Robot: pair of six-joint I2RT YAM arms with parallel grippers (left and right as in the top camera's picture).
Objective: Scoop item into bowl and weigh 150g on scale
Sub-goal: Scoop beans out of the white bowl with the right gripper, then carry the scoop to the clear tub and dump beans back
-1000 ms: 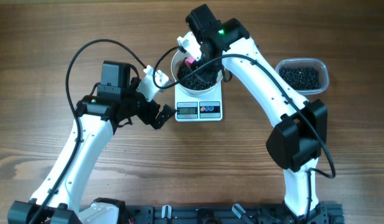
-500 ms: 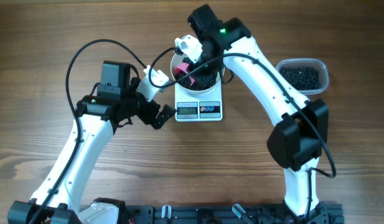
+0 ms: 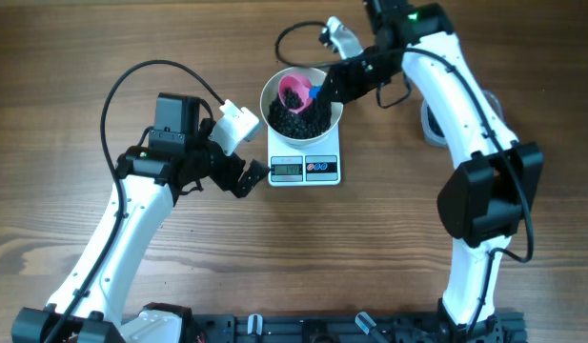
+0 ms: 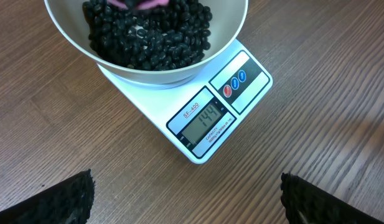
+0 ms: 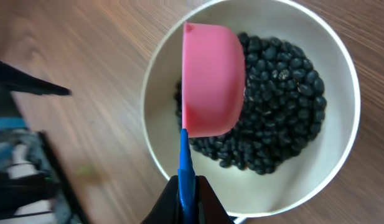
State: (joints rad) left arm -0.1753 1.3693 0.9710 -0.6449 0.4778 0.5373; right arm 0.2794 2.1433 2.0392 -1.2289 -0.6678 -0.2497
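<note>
Over the bowl (image 3: pixel 272 93), the right tool (image 3: pixel 343 80) is pinching the blue handle of a pink scoop (image 3: pixel 294 92) between shut fingers. It is holding the pink cup above the black beans (image 3: pixel 305 118), near the bowl's left wall in the overhead view. The beans are sitting heaped inside the bowl, below its rim. The bowl is resting on the scale (image 3: pixel 305 170), whose display is showing 144.

Bare bench (image 3: pixel 84 95) is lying open in front of the scale and to its left. At the far right the right arm is covering almost all of the clear tub (image 3: pixel 428 124).

The right arm is reaching in from the bowl's far right, with the forearm stretched long and the wrist beyond the rim. The left tool (image 3: pixel 246 150) is hanging just left of the scale with its fingers spread wide, holding nothing.

Half a second ago the right wrist was sitting directly over the bowl with the tub in plain view. It has since swung out to the right. The left arm has not moved.
</note>
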